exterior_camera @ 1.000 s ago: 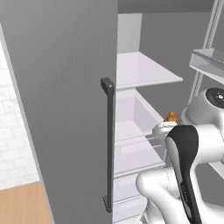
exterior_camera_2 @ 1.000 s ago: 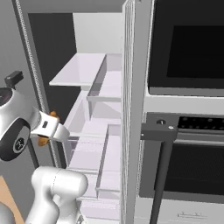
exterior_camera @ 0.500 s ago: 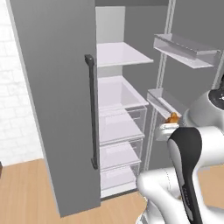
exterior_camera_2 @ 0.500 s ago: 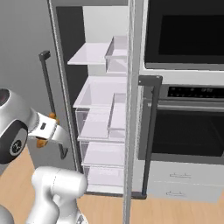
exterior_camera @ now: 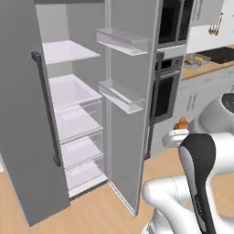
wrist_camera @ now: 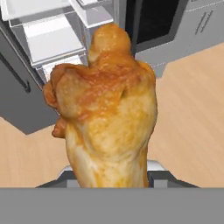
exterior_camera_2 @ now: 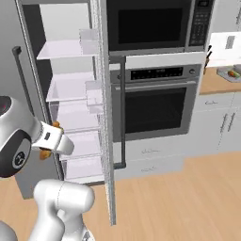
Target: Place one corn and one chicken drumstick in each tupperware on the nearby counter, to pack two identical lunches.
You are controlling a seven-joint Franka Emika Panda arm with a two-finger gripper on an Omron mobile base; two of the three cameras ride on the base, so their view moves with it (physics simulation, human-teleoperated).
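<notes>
While the fridge [exterior_camera: 77,114] stands with its door [exterior_camera: 130,105] swung wide (shelves bare), the wall oven [exterior_camera_2: 155,101] sits just beside it. Farther right runs the bench [exterior_camera: 208,68]. Near the fridge, the hand [exterior_camera: 176,137] pinches a golden chicken drumstick [wrist_camera: 107,118].

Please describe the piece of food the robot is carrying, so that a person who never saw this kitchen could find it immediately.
Start at the tall grey fridge standing with one door open, then follow the white arm in front of it to its claw. The chicken drumstick sits in that claw: a golden-brown, roasted, lumpy piece, the one orange-brown thing among grey and white surfaces.
</notes>
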